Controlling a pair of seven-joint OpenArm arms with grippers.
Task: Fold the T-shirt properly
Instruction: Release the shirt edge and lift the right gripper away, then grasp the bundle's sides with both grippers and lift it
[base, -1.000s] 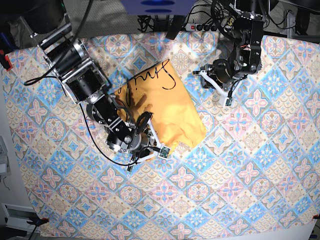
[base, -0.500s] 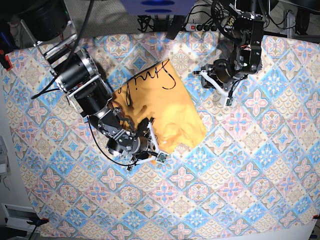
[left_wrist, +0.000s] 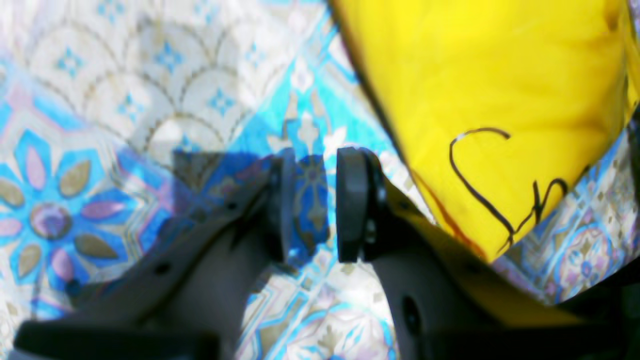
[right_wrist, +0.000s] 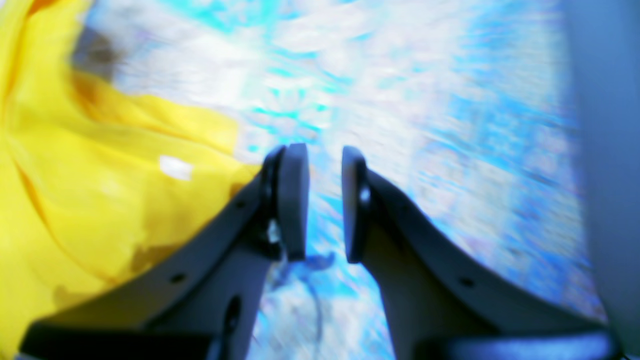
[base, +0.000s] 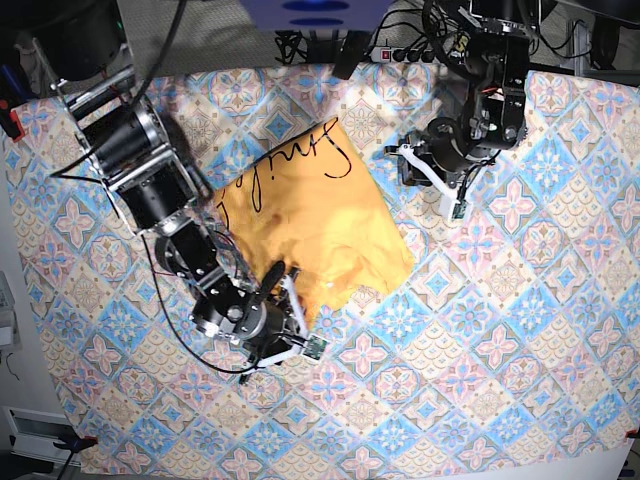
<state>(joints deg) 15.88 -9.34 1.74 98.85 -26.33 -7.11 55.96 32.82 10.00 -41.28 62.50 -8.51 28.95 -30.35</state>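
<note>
A tile-patterned cloth (base: 480, 330) covers the worktop; the folded T-shirt (base: 310, 220) lies on it, left of centre.

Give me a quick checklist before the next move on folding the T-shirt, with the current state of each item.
1. Right gripper free of cloth: ok, jaws apart, nothing between them.
2. Left gripper free of cloth: ok, small gap, only tablecloth behind it.
3. T-shirt folded into a compact shape: ok, though edges look uneven.
4. Fold neat near the right gripper: not ok, the hem there is rumpled.
5. Left gripper clear of the T-shirt: ok, it sits beside the lettering edge.
</note>
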